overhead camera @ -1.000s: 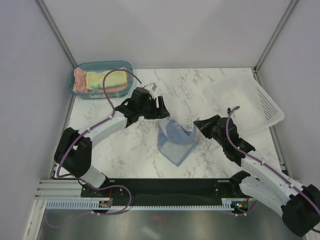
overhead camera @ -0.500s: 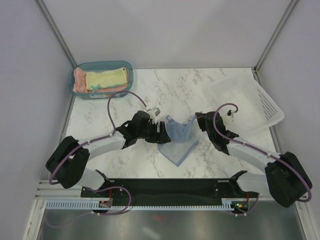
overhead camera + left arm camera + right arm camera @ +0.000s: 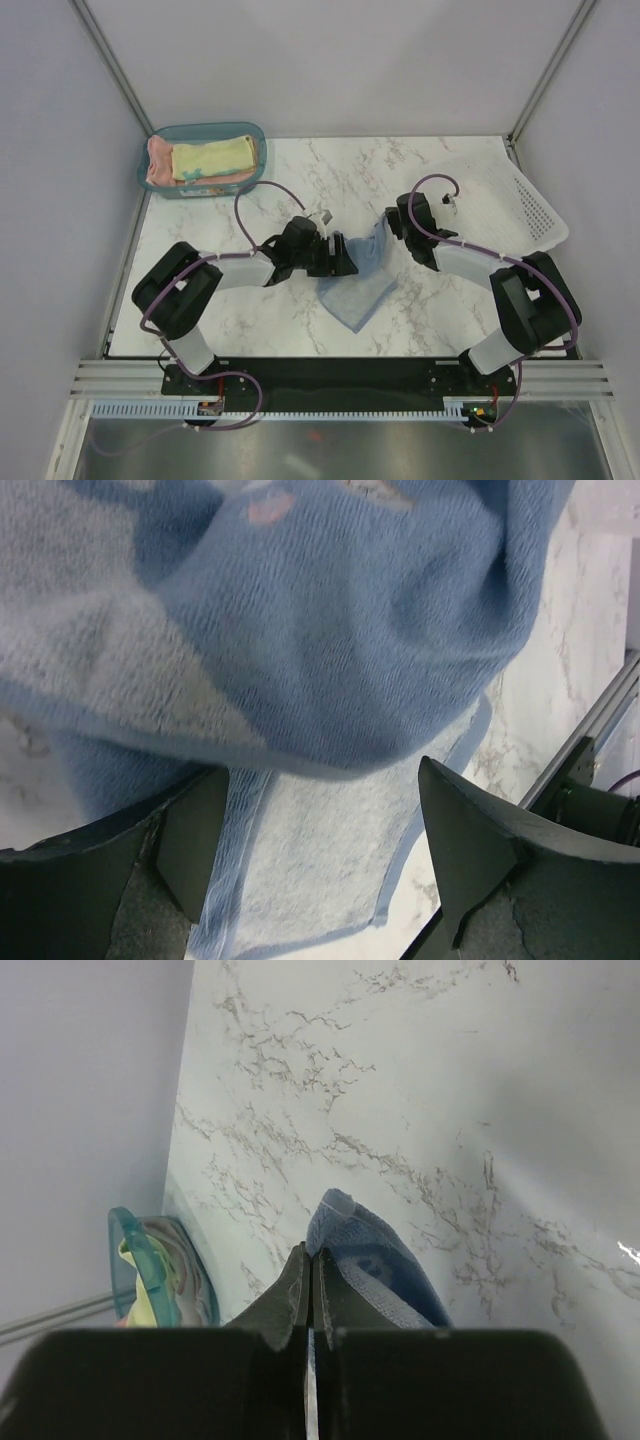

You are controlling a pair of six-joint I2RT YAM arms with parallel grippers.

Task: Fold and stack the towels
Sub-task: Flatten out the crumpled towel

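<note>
The light blue towel [image 3: 358, 285] lies partly folded near the middle of the marble table, its right corner lifted. My right gripper [image 3: 392, 224] is shut on that corner; in the right wrist view the blue cloth [image 3: 375, 1260] rises beside the closed fingertips of the right gripper [image 3: 312, 1258]. At the towel's left edge, low over the table, is my left gripper [image 3: 346, 264]. It stands open in its own view [image 3: 325, 825], with a hanging blue fold [image 3: 330, 630] in front and a flat layer beyond. The pink towel [image 3: 157, 162] and yellow towel [image 3: 212, 158] lie folded in the bin.
The teal bin [image 3: 258, 135] sits at the table's far left corner and also shows in the right wrist view [image 3: 120, 1245]. A white perforated basket [image 3: 505, 195] leans at the far right. Grey walls close in on both sides.
My left gripper came down and to the right to the towel's left edge, its jaws wider. My right gripper drew the blue corner toward the far side, and the towel now lies lower.
</note>
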